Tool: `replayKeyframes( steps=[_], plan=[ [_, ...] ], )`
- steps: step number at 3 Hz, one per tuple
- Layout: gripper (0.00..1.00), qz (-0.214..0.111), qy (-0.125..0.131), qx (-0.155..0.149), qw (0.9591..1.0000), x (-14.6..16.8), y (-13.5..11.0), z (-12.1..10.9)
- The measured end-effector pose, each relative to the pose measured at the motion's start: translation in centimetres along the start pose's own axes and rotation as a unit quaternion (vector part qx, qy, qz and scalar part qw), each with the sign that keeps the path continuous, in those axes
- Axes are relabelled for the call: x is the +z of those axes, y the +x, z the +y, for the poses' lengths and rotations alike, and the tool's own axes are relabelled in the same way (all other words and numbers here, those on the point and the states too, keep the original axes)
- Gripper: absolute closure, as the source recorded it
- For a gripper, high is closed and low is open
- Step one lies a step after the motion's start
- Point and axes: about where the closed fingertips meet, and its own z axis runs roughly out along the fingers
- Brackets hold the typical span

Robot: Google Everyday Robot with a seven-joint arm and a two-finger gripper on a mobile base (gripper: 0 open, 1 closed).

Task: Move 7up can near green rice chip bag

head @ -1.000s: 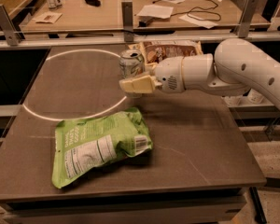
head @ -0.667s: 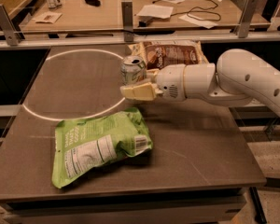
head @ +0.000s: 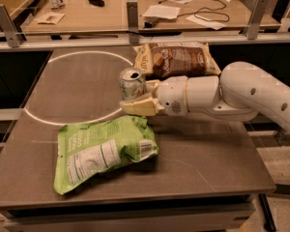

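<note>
The 7up can (head: pixel 131 82), silver-white with green marks and an open silver top, stands upright between the cream fingers (head: pixel 137 106) of my gripper (head: pixel 134 96). The gripper is shut on the can and reaches in from the right on a white arm (head: pixel 241 93). The green rice chip bag (head: pixel 102 151), lime green with a white nutrition label, lies flat on the table at the front left. The can sits just behind the bag's top right corner, a short gap away.
A brown and cream chip bag (head: pixel 176 59) lies behind the gripper at the back of the dark table (head: pixel 203 163). A white circle line (head: pixel 48 117) is marked on the table's left. A rail with metal posts (head: pixel 133 16) and a second desk with papers stand behind.
The gripper has moved toward the front of the table with the can in it, away from the brown bag and closer to the green bag.
</note>
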Motion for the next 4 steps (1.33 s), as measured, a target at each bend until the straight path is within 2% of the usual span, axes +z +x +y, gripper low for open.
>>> replayKeyframes(
  steps=[1,2,3,4],
  plan=[
    [0.81,-0.006,-0.006,0.008,0.9999,0.3,0.6,0.7],
    [0.59,-0.024,-0.029,0.061,0.9974,0.7,1.3,0.4],
    [0.35,-0.035,-0.034,0.106,0.9932,0.4,1.6,-0.4],
    [0.12,-0.040,-0.026,0.118,0.9919,-0.3,1.4,-1.4]
  ],
)
